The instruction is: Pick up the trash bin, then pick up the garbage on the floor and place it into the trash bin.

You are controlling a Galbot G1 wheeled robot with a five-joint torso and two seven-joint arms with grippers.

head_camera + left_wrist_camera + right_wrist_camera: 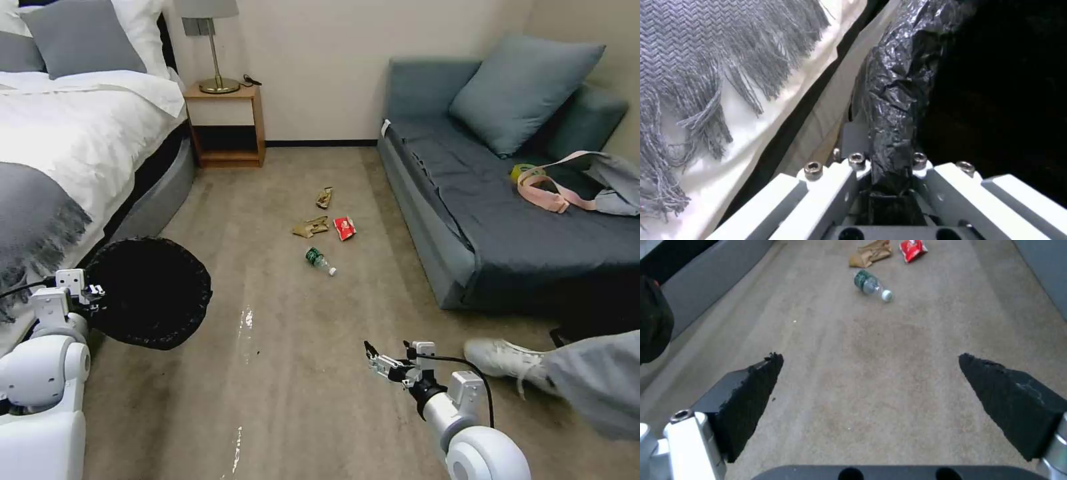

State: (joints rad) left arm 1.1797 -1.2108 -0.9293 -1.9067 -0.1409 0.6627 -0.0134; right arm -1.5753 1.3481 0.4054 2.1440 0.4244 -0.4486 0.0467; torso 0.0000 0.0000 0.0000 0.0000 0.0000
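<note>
Crinkled black liner is bunching in my left claw point(889, 166), which is pinching the trash bin point(150, 293) rim; right claw point(871, 383) is gaping wide toward the light, slippery bottle point(870, 285), best grabbed mid-body.

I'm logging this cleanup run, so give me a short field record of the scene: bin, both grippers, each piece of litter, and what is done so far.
trash bin: black-lined trash bin held off the floor beside the bed
left gripper: left gripper shut on the bin's rim
right gripper: right gripper open, empty, above bare carpet short of the litter
bottle: clear bottle with green label, lying on its side, nearest the robot
red packet: red packet on the carpet
tan wrapper: tan wrapper beside the red packet
gold-brown wrapper: gold-brown wrapper farthest away
progress: bin picked up; no litter collected yet
</note>
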